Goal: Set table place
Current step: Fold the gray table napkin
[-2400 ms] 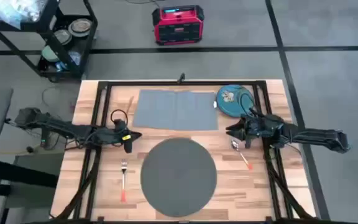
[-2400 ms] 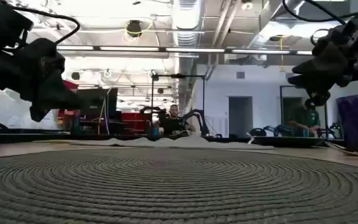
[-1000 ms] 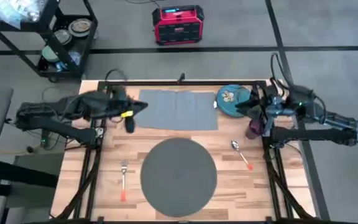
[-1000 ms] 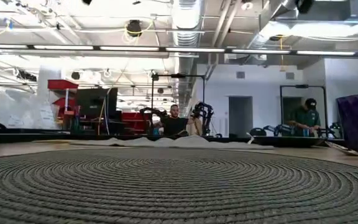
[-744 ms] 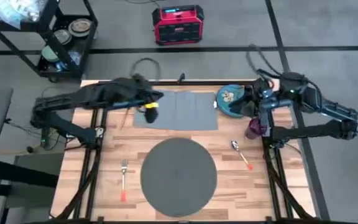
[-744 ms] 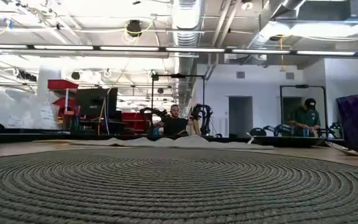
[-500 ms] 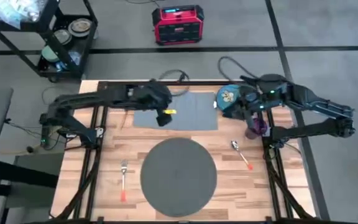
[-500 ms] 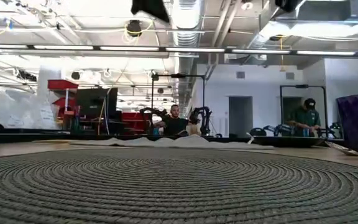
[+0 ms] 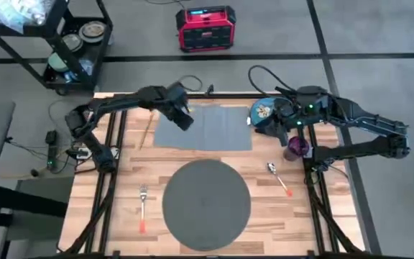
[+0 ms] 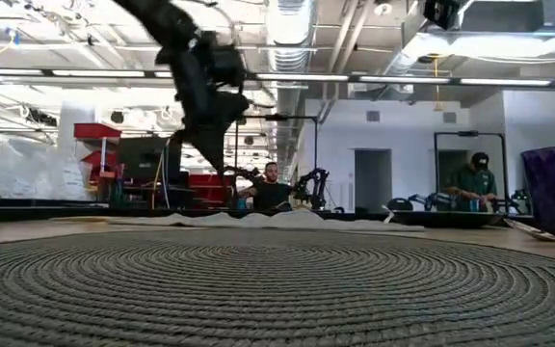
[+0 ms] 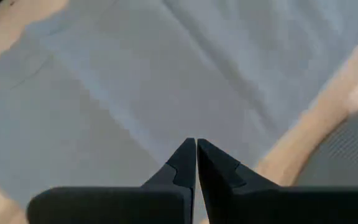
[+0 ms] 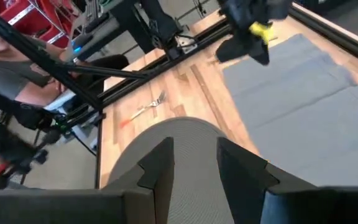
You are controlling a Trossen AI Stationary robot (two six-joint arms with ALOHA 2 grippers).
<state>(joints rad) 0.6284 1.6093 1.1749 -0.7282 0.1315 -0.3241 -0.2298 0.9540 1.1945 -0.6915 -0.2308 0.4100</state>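
A: Start with the big things. The table (image 9: 121, 216) carries the round grey placemat (image 9: 207, 203), which lies at the middle of the near half. Probably it sits there so the setting can be built around it.

B: Nothing lies on it yet. Behind it the grey napkin (image 9: 205, 126) is spread flat along the far edge, with the teal plate (image 9: 264, 115) just beside its right end.

A: And the arms? The left gripper (image 11: 196, 163) hovers over the napkin's left part, its fingers pressed together on nothing. Judging by that, it seems placed to come down on the cloth.

B: The right gripper (image 12: 194, 163) hangs over the plate with its fingers apart, empty. That looks like a readying for the plate's rim.

A: Room to move?

B: The purple cup (image 9: 296, 147) stands close by the right arm, which could get knocked. The spoon (image 9: 278, 178) lies right of the mat, the fork (image 9: 143, 206) left of it, both apart from its edge. The mat's centre is open for the plate.
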